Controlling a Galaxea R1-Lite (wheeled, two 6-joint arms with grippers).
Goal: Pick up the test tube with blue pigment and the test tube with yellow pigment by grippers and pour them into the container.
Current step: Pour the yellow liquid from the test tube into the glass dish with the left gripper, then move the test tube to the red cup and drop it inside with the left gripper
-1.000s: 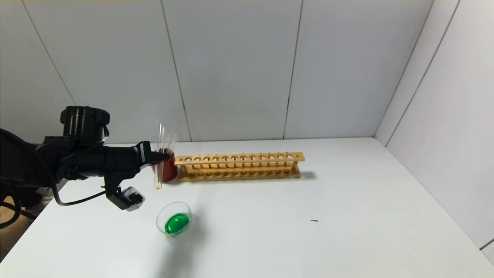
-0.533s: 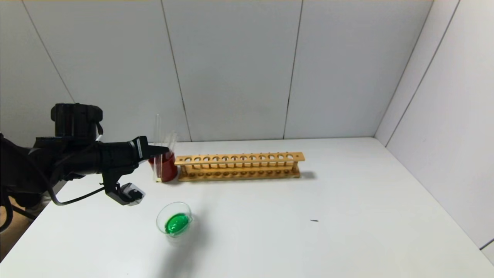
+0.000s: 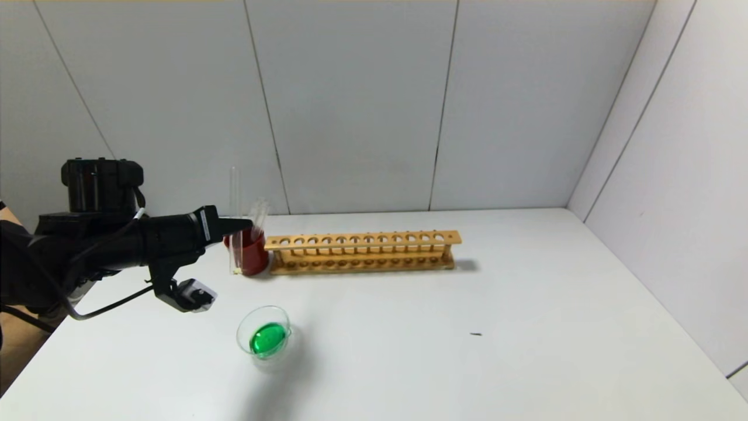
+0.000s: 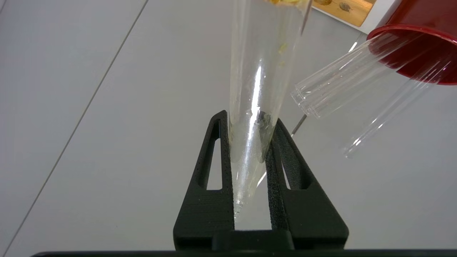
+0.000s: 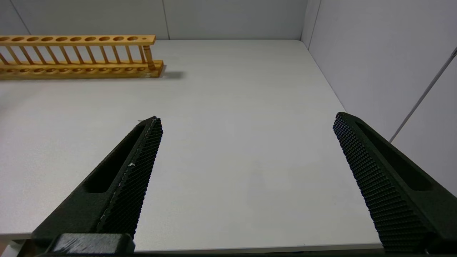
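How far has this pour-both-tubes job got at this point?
Pouring looks done: the dish holds green liquid. In hand: left gripper clamps a nearly empty tube with yellow residue, upright by the red cup. Left: set it down there. Right gripper idles, open.

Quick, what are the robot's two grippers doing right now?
Left gripper: shut on the test tube with yellow pigment, beside the red cup.
Right gripper: open, holding nothing.
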